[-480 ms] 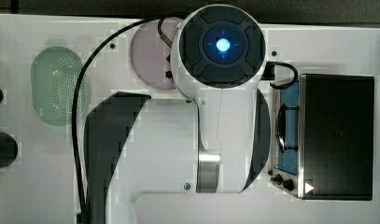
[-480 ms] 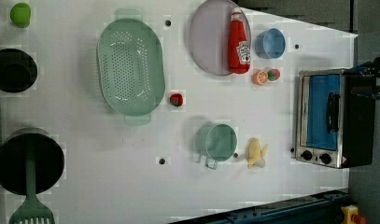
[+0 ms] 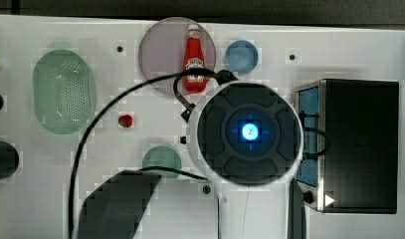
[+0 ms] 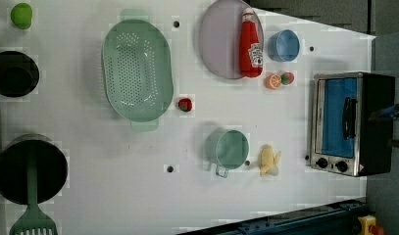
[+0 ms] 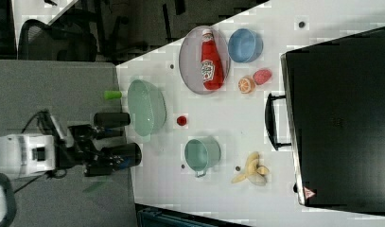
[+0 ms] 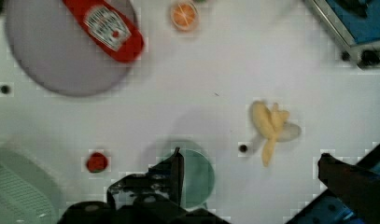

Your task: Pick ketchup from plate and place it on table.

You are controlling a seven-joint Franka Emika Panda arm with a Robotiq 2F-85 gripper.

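The white bench [image 4: 113, 196] carried everything, with spare bare surface near the middle where a bottle could be set down. At one end stood the toaster oven [image 4: 351, 125], its glass door facing the work area. The green basket [image 4: 137, 71] lay well apart from it, and between them, near the far edge in the left view, sat the plate [image 4: 219, 44]. The ketchup bottle [image 4: 251, 44] lay flat on its side along the edge of that plate nearest the blue bowl [image 4: 284, 45], its base just overhanging the rim, so it had not yet been lifted. A green mug [image 4: 228, 149] and a banana [image 4: 269, 160] rested nearer the front, with a halved orange [image 4: 273, 81] and a small red fruit [image 4: 185, 104] scattered between. In the wrist view the gripper [image 6: 253, 172] hung above the mug and banana with its fingers [image 6: 176, 170] spread wide and empty (well short of the bottle), which suggested the approach was only beginning. I judged a grasp across the bottle's narrow width would suit its lying pose.
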